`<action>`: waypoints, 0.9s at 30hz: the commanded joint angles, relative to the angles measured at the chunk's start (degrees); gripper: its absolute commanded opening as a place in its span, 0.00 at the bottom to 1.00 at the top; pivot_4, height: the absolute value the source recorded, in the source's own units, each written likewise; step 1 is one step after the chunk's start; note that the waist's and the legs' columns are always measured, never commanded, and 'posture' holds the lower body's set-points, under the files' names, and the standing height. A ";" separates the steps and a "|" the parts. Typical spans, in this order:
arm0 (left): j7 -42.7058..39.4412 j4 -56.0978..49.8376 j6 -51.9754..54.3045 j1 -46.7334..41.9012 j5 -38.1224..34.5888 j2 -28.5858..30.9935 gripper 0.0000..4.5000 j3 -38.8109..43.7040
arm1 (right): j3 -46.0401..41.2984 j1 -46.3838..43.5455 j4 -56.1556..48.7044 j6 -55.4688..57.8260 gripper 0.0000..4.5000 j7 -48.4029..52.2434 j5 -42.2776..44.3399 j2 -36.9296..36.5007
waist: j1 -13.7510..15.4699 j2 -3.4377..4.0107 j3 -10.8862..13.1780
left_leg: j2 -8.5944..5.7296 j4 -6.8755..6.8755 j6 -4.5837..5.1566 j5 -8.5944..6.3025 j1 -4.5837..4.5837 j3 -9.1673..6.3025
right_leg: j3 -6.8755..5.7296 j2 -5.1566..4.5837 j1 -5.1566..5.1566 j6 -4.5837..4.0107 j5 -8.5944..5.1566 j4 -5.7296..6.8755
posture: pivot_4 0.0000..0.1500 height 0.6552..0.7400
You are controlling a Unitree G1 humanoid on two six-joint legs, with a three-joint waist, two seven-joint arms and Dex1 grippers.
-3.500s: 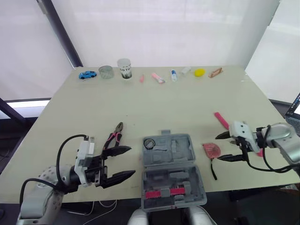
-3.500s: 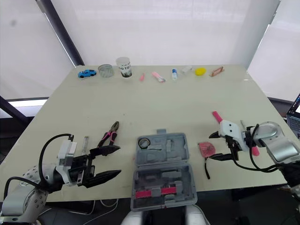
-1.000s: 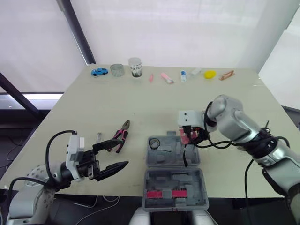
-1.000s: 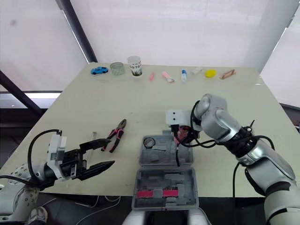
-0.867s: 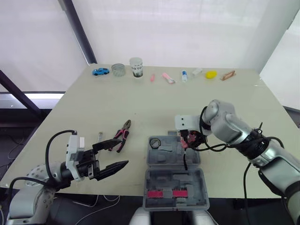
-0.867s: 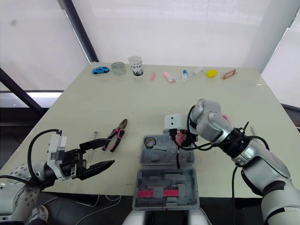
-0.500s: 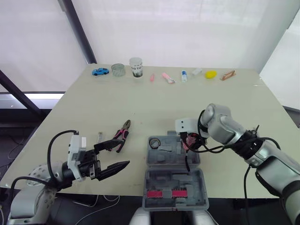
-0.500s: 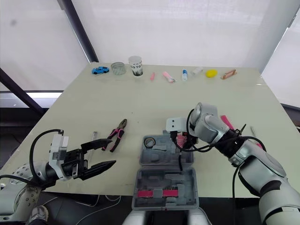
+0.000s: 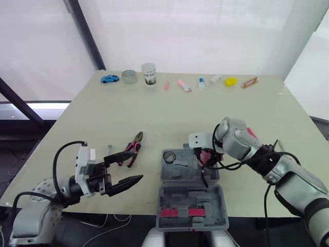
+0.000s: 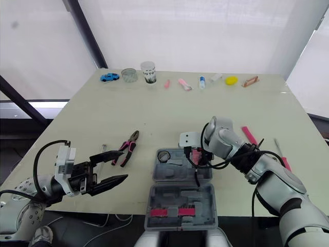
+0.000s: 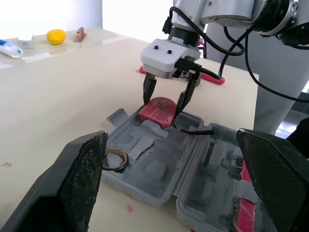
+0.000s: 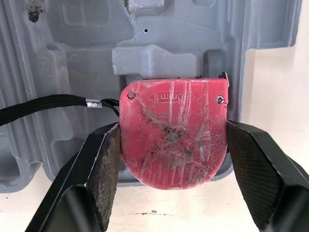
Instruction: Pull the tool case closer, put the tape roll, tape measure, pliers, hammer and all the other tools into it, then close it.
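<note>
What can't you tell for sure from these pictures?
- Eye views: the right claw and its arm cover most of the tape measure, so whether it sits fully in the tool case is unclear.
- Eye views: the print on the white cup and the small things along the far edge of the table are too small to identify.
- Left wrist view: the fingers of the left claw hide parts of the case.

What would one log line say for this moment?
right gripper: holds tape measure over tool case far corner | left gripper: open, empty | pliers: on table, left of case
</note>
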 commanded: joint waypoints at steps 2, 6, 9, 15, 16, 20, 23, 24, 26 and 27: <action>0.04 -1.85 -0.05 -0.27 -0.25 0.43 1.00 0.22 | -1.41 -0.84 -0.74 -1.42 0.99 -1.26 -0.14 0.36 | 0.02 0.00 0.00 | 0.00 0.00 0.00 0.00 0.00 0.03 | 0.03 0.00 -0.01 0.00 0.00 0.00 | 1.00 1.00; 0.17 -1.95 0.12 -0.35 -0.33 0.34 1.00 0.15 | -4.86 0.38 -6.59 0.84 0.99 -0.12 1.99 -2.47 | 0.13 0.01 0.01 | 0.00 0.00 0.00 0.00 0.00 0.06 | 0.14 -0.01 -0.06 0.01 0.01 0.01 | 1.00 1.00; 0.36 -2.15 0.17 -0.37 -0.36 0.20 1.00 0.13 | -11.54 4.45 -12.93 2.63 0.99 -0.24 7.56 -3.61 | 0.25 -0.01 0.00 | 0.00 0.00 0.00 0.00 0.02 0.04 | 0.20 -0.05 -0.07 0.02 0.01 0.00 | 1.00 1.00; 0.86 -2.59 0.24 -0.31 -0.37 -0.23 1.00 -0.05 | -37.89 20.07 -17.28 -12.55 0.99 -8.08 27.48 1.70 | 0.23 -0.04 -0.02 | 0.01 -0.01 0.01 -0.01 0.11 0.33 | 0.43 -0.09 -0.06 0.06 0.02 0.01 | 1.00 1.00; 0.80 -2.50 0.22 -0.37 -0.35 -0.23 1.00 -0.13 | -39.51 21.44 -16.77 -14.19 0.99 -7.54 29.46 1.69 | 0.16 -0.03 -0.01 | 0.02 -0.03 0.01 -0.01 0.13 0.55 | 0.52 -0.08 -0.08 0.10 0.04 0.02 | 1.00 1.00; 0.82 -2.17 0.19 -0.77 -0.34 -0.29 1.00 -0.51 | -41.94 26.52 -13.65 -21.34 0.99 -9.29 31.56 1.32 | 0.04 -0.04 -0.01 | 0.04 -0.02 0.02 -0.01 0.32 0.99 | 0.90 -0.06 -0.08 0.18 0.09 0.04 | 1.00 1.00; 0.39 -1.73 0.32 -1.50 -0.41 -0.18 1.00 -1.10 | -41.46 28.94 -9.51 -26.07 0.79 -9.13 32.14 1.47 | 0.03 -0.06 -0.02 | 0.06 -0.03 0.02 -0.01 0.40 1.21 | 1.10 -0.03 -0.09 0.21 0.10 0.04 | 1.00 1.00; 0.32 -1.60 0.37 -1.75 -0.43 -0.12 1.00 -1.27 | -40.99 29.47 -7.99 -27.67 0.72 -9.10 31.89 1.35 | 0.03 -0.06 -0.02 | 0.06 -0.03 0.02 -0.01 0.41 1.23 | 1.11 -0.02 -0.09 0.21 0.10 0.04 | 1.00 1.00; -0.04 -1.26 0.32 -2.15 -0.38 0.13 1.00 -1.61 | -40.19 30.14 -5.67 -30.32 0.50 -9.28 31.46 1.34 | 0.03 -0.06 -0.02 | 0.06 -0.03 0.02 -0.01 0.43 1.30 | 1.18 -0.02 -0.09 0.24 0.11 0.04 | 1.00 1.00; -0.17 -1.06 0.31 -2.36 -0.40 0.23 1.00 -1.70 | -40.10 30.13 -4.39 -31.83 0.43 -9.98 31.14 1.61 | 0.00 -0.06 -0.02 | 0.06 -0.03 0.03 -0.02 0.43 1.34 | 1.22 -0.02 -0.09 0.26 0.13 0.03 | 1.00 1.00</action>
